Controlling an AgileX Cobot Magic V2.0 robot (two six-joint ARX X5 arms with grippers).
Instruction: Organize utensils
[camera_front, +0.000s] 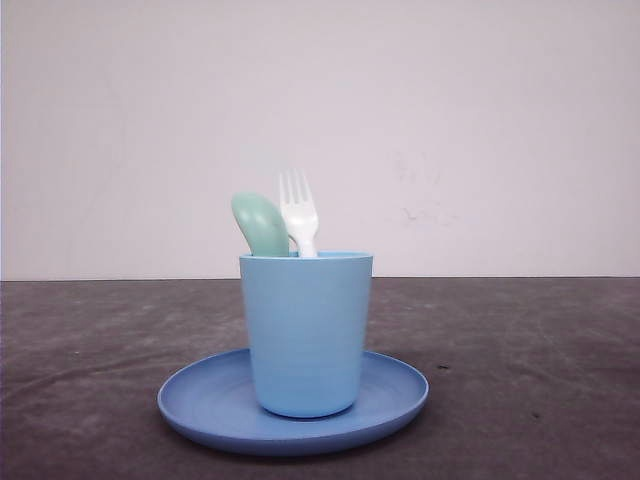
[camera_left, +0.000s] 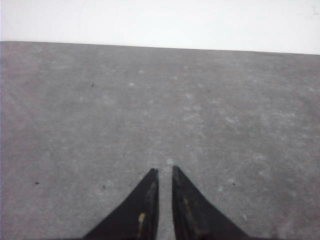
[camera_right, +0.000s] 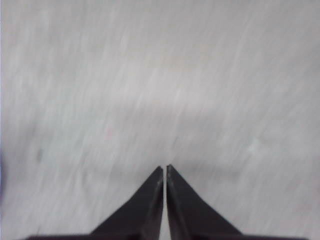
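My left pincer (camera_left: 165, 172) sits with its tips nearly together, a thin slit between them, nothing held, hanging over bare grey surface (camera_left: 150, 110). My right pincer (camera_right: 165, 170) is the same: tips pressed close, empty, and its view is blurred, so I can make out little beyond a pale ground under it.

Outward from there, in the front view, both utensils stand in the cup (camera_front: 306, 335), which sits upright on the plate (camera_front: 200, 410) near the middle of the surface. The fork (camera_front: 298, 212) stands tines up, close to vertical, its handle down inside the cup. The spoon (camera_front: 258, 222) is just beside it on the left, bowl up and leaning a little left; whether the two touch I cannot tell.

I judge both to be light, thin plastic: stiff enough to hold shape, but smooth and apt to slip or pivot in a narrow grip. If I must lift one, I would take the fork at the neck just under the tines, above the cup rim, closing across its flat faces. The spoon's bowl is curved and slick, so I would go for the narrow part just above the rim instead. The cup is light too and could tip or slide on the plate if I drag a handle sideways; a straight upward pull seems safest.
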